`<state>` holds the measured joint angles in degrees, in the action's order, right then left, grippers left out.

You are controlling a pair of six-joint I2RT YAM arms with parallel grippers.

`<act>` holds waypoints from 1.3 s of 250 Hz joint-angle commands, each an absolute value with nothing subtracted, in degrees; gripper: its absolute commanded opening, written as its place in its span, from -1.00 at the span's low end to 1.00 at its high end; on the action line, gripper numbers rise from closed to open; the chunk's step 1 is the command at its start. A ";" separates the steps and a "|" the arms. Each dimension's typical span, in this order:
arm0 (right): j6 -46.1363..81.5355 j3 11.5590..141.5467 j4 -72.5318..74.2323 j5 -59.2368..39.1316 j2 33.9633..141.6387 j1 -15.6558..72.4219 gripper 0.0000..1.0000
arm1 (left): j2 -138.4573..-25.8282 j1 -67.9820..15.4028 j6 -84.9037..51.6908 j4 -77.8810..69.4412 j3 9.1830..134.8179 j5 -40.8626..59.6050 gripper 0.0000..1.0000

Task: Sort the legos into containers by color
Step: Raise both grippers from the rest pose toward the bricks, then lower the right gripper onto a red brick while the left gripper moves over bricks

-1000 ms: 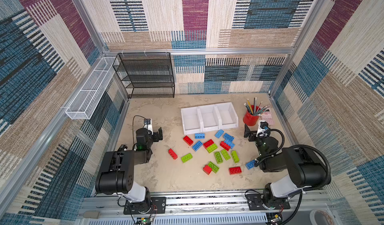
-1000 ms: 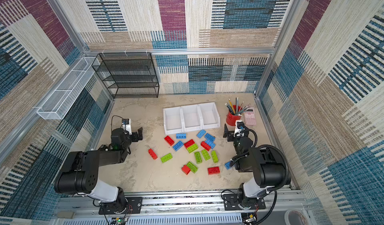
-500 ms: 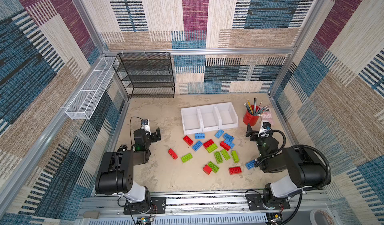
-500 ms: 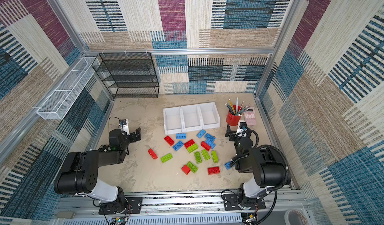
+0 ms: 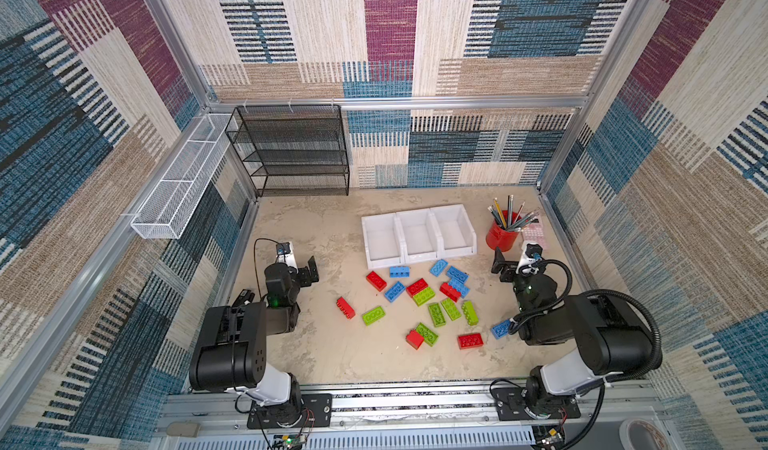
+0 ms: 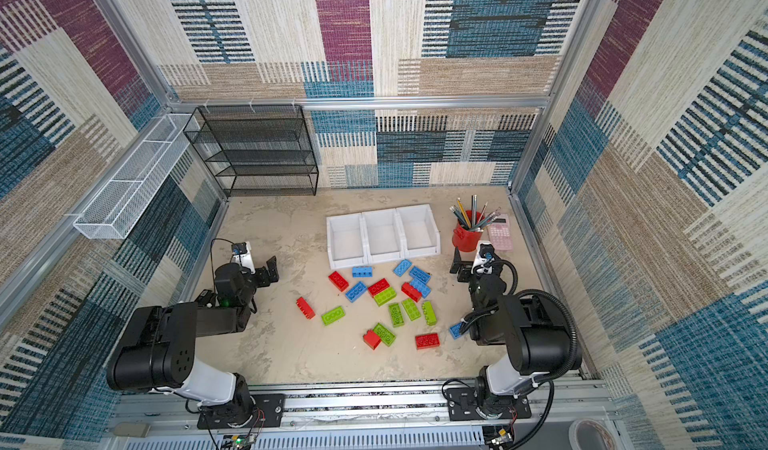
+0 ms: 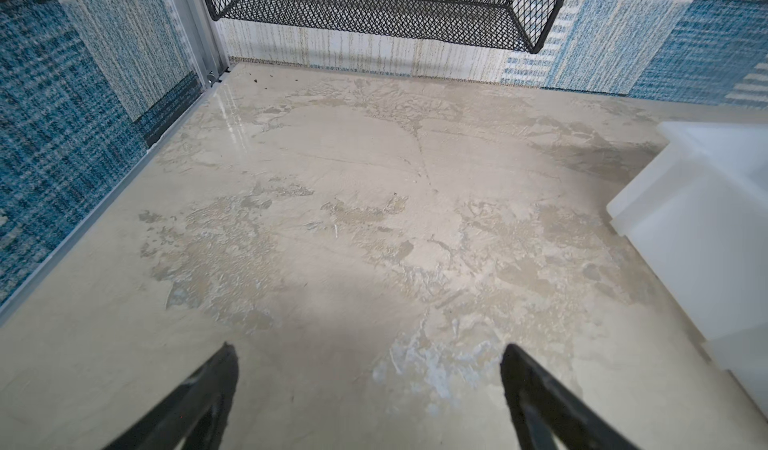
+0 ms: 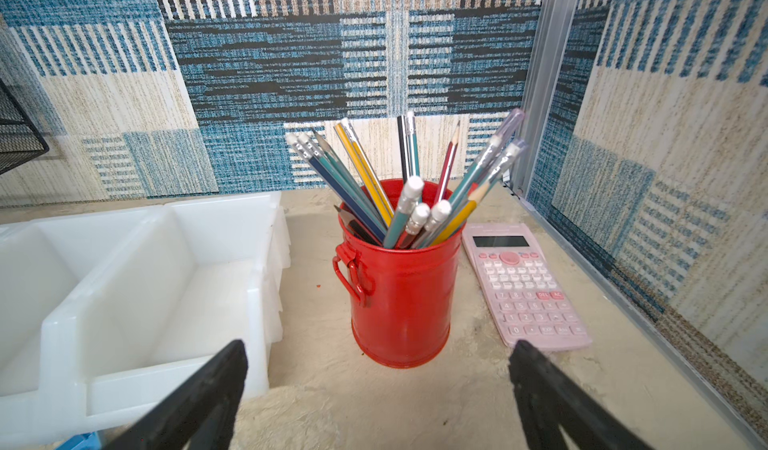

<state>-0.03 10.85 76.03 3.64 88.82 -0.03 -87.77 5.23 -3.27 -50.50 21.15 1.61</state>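
Observation:
Red, lime green and light blue legos (image 5: pixel 424 298) (image 6: pixel 388 296) lie scattered on the tabletop in both top views. Behind them stand the containers (image 5: pixel 419 257) (image 6: pixel 382 257), three joined white bins with nothing showing inside. My left gripper (image 5: pixel 299 261) (image 6: pixel 259 267) hovers open well left of the bricks. In the left wrist view it (image 7: pixel 370 356) spans bare table, with a container wall (image 7: pixel 698 228) at the side. My right gripper (image 5: pixel 515 257) (image 6: pixel 469 261) is open, right of the bricks. In the right wrist view it (image 8: pixel 378 352) faces the red pencil cup, beside the containers (image 8: pixel 66 323).
A red pencil cup (image 5: pixel 502 236) (image 8: pixel 401 302) and a pink calculator (image 6: pixel 500 236) (image 8: pixel 525 286) stand at the back right. A black mesh shelf (image 5: pixel 291 153) fills the back left, and a white wire basket (image 5: pixel 178 186) hangs on the left wall. One blue brick (image 5: pixel 500 328) lies against the right arm.
Both grippers have shifted a little away from each other, still open. The legos and containers have not moved.

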 commanded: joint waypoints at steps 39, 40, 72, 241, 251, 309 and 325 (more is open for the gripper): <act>0.01 10.99 77.84 4.81 88.66 -0.01 0.97 | -87.89 5.36 -3.52 -53.13 20.94 2.47 0.98; 0.00 10.90 77.85 4.91 88.67 0.00 0.97 | -87.94 5.36 -3.52 -53.19 20.93 2.42 0.98; -0.20 10.65 78.44 7.12 88.70 0.72 0.97 | -87.06 5.27 -5.25 -58.42 17.22 -1.89 0.98; -8.16 5.77 76.05 12.50 73.35 8.74 0.97 | -58.01 2.29 -13.87 3.12 41.78 -3.06 0.98; -3.60 9.59 63.06 9.46 65.04 8.71 0.97 | -55.76 2.21 -15.07 6.38 43.06 -1.43 0.98; 7.40 29.09 20.73 -0.37 51.07 9.03 0.97 | -48.80 1.41 -22.15 19.97 48.57 -0.71 0.98; 10.23 30.83 13.85 -0.65 49.81 9.68 0.97 | -48.65 1.32 -24.64 22.77 49.81 1.57 0.98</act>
